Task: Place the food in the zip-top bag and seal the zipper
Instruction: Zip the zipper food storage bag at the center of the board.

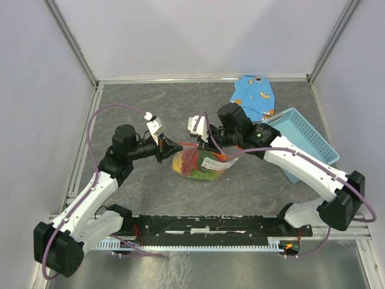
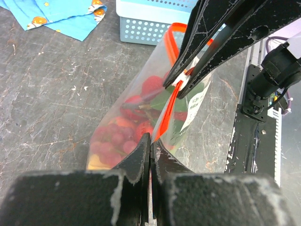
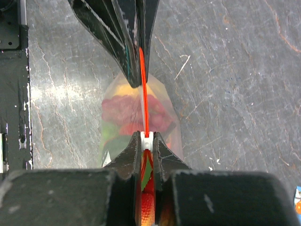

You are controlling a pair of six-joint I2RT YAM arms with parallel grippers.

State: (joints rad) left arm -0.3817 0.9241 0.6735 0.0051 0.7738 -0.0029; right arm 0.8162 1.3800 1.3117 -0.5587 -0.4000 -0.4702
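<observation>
One zip-top bag is held up above the table between the arms. Two grippers are on its zipper: left gripper pinched tight on one end, right gripper clamped on the white end piece. Food is inside the bag: many red fruits, green and yellow bits, not countable through plastic. One light-blue basket and one blue cloth are at far right.

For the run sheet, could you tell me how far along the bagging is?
Done: the food is inside the zip-top bag. In hand: the left gripper pinches the zipper at one end, the right gripper its white slider. Left: past it the mouth looks parted; sealing seems unfinished.
</observation>
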